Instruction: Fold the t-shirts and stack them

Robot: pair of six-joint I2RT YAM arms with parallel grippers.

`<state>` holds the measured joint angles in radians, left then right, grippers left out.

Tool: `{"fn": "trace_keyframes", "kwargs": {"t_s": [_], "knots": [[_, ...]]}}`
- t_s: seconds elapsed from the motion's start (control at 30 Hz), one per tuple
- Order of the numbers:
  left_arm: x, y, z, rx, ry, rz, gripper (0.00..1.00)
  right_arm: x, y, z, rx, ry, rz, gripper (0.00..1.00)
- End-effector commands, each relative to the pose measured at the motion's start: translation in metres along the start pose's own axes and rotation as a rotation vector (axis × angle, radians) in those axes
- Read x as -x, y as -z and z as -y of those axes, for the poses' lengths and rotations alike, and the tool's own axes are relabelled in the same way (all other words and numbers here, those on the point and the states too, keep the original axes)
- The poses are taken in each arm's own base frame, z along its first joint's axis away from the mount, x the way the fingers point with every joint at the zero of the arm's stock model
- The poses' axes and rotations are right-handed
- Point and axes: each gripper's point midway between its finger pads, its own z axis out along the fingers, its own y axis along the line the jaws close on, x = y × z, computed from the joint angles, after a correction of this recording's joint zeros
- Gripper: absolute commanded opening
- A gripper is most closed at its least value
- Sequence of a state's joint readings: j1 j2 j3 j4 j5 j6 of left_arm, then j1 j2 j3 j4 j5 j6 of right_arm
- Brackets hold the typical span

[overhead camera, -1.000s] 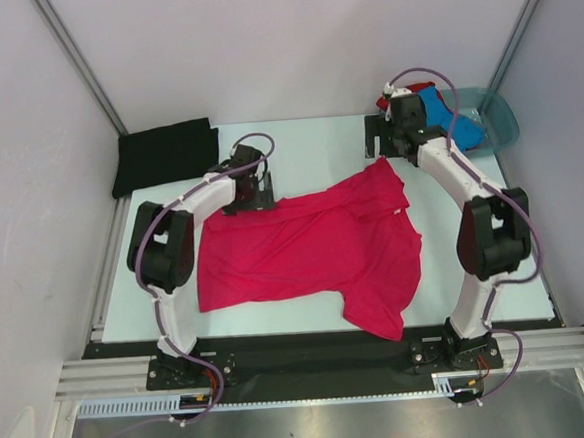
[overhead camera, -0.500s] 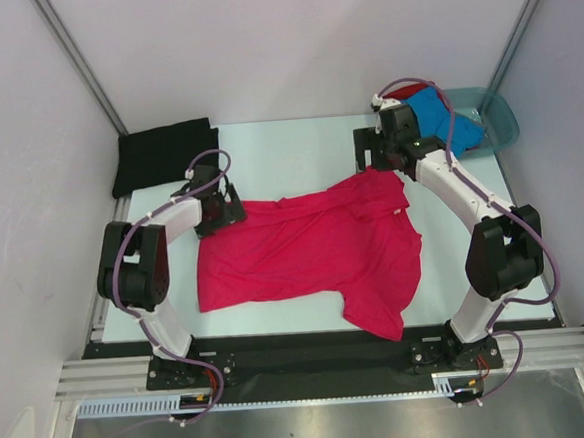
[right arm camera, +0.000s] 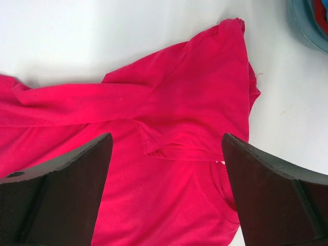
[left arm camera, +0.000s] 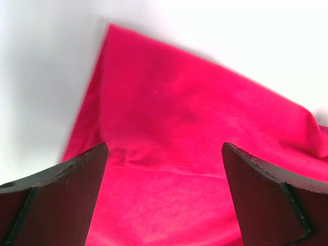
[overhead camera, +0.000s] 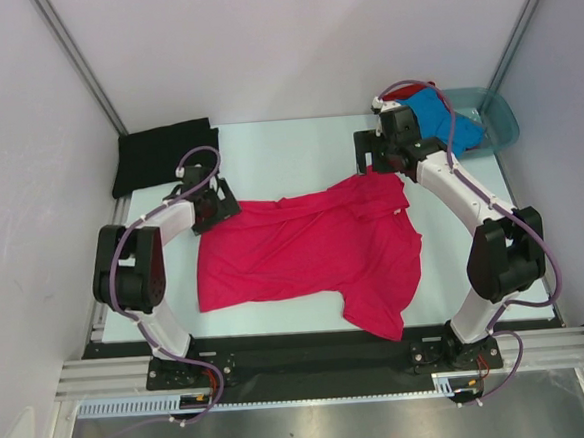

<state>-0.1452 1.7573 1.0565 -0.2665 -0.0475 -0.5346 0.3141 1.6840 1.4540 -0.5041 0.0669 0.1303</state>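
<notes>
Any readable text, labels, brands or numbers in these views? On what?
None readable.
Magenta-pink cloth t-shirt: plain; pale speck at its collar, maybe a tag, too small to read.
Black folded cloth t-shirt, translucent teal plastic basin: no markings visible.

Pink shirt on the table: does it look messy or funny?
Yes. The pink shirt lies askew and wrinkled, its far edge flopped over on itself, one sleeve pointing toward the table's near edge.

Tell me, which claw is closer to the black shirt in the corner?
The left. The left gripper hangs over the pink shirt's left edge, close to the black shirt; the right gripper is at the pink shirt's other end, by the teal basin.
</notes>
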Motion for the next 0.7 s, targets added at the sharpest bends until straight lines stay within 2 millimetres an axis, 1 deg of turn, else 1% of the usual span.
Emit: {"fn": "trace_keyframes", "kwargs": {"t_s": [0.0, 0.07, 0.17, 0.27, 0.4, 0.47, 0.5, 0.57, 0.6, 0.63, 0.67], "knots": [[0.023, 0.017, -0.001, -0.032, 0.055, 0.093, 1.0, 0.011, 0.012, -0.001, 0.004, -0.007, 0.042, 0.93], [0.029, 0.022, -0.001, -0.044, 0.059, 0.123, 1.0, 0.01, 0.01, -0.002, 0.007, -0.004, 0.035, 0.93], [0.029, 0.023, -0.005, -0.03, 0.054, 0.128, 1.0, 0.009, 0.007, -0.002, 0.008, -0.008, 0.031, 0.93], [0.024, 0.016, -0.009, -0.02, 0.055, 0.106, 1.0, 0.009, 0.007, -0.002, 0.009, -0.002, 0.029, 0.93], [0.019, 0.008, -0.007, -0.039, 0.062, 0.085, 1.0, 0.009, 0.01, 0.001, -0.008, 0.0, 0.029, 0.93], [0.017, 0.006, -0.008, -0.038, 0.06, 0.079, 0.95, 0.008, 0.01, 0.002, -0.009, 0.006, 0.027, 0.93], [0.016, 0.005, -0.008, -0.036, 0.058, 0.076, 0.91, 0.009, 0.011, 0.002, -0.012, 0.005, 0.031, 0.93], [0.015, 0.003, -0.009, -0.037, 0.052, 0.072, 0.75, 0.009, 0.011, 0.002, -0.014, 0.005, 0.03, 0.93], [0.014, 0.002, -0.009, -0.037, 0.047, 0.07, 0.69, 0.008, 0.01, 0.003, -0.014, 0.006, 0.028, 0.93], [0.013, 0.002, -0.01, -0.035, 0.049, 0.066, 0.65, 0.009, 0.01, 0.002, -0.013, 0.006, 0.028, 0.93], [0.012, 0.0, -0.011, -0.029, 0.049, 0.061, 0.68, 0.008, 0.009, 0.002, -0.013, 0.004, 0.027, 0.93]]}}
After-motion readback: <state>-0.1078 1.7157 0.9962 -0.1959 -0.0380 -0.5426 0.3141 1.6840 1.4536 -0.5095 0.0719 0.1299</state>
